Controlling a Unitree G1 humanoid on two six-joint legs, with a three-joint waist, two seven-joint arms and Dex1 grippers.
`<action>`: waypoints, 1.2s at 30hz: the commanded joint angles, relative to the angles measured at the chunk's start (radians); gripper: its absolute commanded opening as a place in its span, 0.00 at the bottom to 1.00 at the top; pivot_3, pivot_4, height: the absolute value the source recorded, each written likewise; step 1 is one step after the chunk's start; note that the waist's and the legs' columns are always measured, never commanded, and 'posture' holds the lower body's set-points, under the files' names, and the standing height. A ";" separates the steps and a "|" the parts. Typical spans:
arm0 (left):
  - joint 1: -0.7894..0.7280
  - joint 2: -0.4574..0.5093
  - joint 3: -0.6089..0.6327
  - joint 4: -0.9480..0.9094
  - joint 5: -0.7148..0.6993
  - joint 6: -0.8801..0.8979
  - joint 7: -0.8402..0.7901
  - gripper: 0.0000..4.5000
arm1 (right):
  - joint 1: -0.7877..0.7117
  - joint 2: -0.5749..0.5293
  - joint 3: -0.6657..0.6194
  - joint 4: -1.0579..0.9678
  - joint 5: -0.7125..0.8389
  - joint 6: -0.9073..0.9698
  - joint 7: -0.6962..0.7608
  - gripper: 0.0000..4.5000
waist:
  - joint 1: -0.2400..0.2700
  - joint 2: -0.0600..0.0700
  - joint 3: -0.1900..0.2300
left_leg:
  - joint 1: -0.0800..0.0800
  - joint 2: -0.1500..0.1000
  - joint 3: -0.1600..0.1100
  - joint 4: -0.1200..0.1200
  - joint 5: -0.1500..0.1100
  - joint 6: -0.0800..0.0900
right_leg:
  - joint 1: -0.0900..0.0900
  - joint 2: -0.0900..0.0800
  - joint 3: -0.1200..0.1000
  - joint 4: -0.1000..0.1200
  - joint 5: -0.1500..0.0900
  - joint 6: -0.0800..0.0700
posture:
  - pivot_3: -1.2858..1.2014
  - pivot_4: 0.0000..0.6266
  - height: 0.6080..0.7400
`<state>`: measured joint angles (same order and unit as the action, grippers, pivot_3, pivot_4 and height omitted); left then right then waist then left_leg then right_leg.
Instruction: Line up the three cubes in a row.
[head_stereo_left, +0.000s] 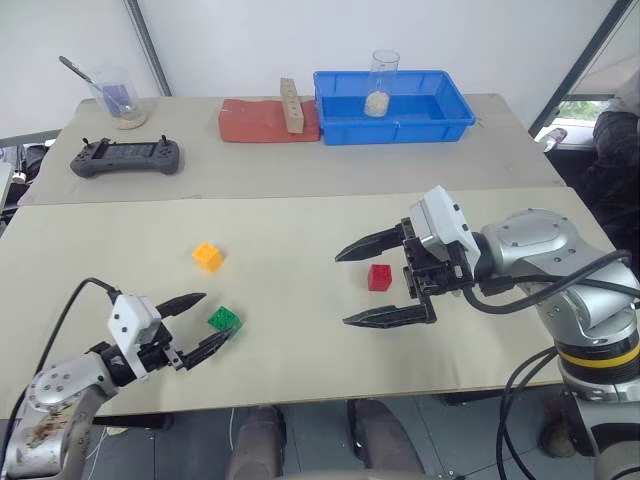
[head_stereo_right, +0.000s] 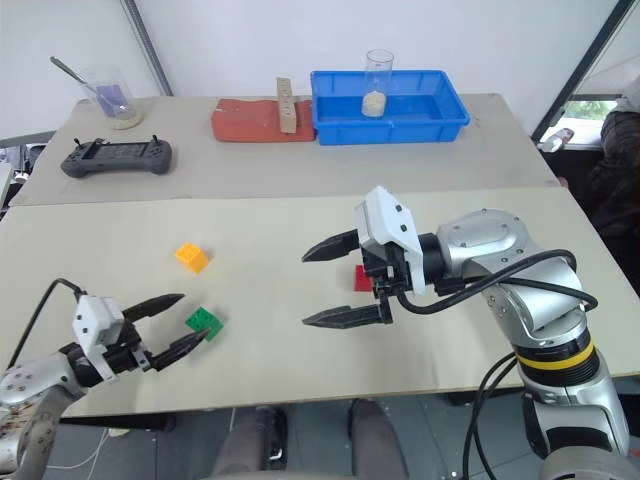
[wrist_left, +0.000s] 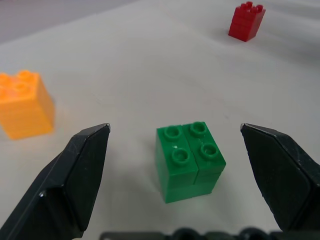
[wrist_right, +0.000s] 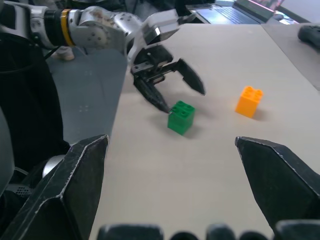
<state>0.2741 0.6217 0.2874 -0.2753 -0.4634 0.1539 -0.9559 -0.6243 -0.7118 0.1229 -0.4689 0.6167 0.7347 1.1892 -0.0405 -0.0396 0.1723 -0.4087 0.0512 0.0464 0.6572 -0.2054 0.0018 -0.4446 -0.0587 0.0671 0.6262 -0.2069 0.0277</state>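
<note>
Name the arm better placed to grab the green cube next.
Left. Its open hand already brackets the green cube, one finger each side. The right hand hovers open near the red cube.

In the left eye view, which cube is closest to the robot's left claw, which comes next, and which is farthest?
From the left gripper:
1. Green cube, right at its open fingertips.
2. Orange-yellow cube, farther back on the table.
3. Red cube, far over on the right, by the right gripper.

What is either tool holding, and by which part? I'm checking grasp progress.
Nothing is held. The left tool stands open around the green cube without touching it; the right tool is open above the table near the red cube.
</note>
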 joint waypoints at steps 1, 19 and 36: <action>-0.001 -0.038 -0.038 0.012 0.055 -0.059 0.041 1.00 | -0.024 -0.017 -0.038 -0.010 0.019 -0.004 -0.019 1.00 | -0.001 0.000 0.000 | 0.000 0.000 0.000 -0.001 0.000 0.000 | -0.001 0.000 0.000 0.000 0.000 0.000 | 0.52 0.24 1.00; -0.009 -0.145 -0.080 0.054 0.122 -0.144 0.170 0.31 | -0.048 -0.066 -0.042 -0.001 0.031 0.017 -0.052 1.00 | -0.001 -0.001 0.000 | -0.006 0.000 0.000 0.001 0.000 0.000 | -0.006 0.000 0.000 0.001 0.002 0.002 | 0.52 0.24 1.00; -0.801 -0.129 -0.429 0.665 0.202 -0.269 -0.339 0.31 | 0.048 -0.161 -0.099 0.016 -0.007 -0.022 -0.074 1.00 | 0.023 -0.001 0.000 | -0.010 -0.002 -0.001 0.003 0.001 0.001 | -0.006 0.002 0.001 0.000 0.008 0.009 | 0.52 0.24 1.00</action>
<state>-0.4958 0.5020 -0.1296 0.3351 -0.2740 -0.0704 -1.2534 -0.5745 -0.8569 0.0652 -0.4302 0.6079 0.7290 1.1242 -0.0178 -0.0406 0.1722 -0.4189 0.0495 0.0451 0.6604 -0.2050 0.0034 -0.4509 -0.0564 0.0679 0.6262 -0.1990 0.0365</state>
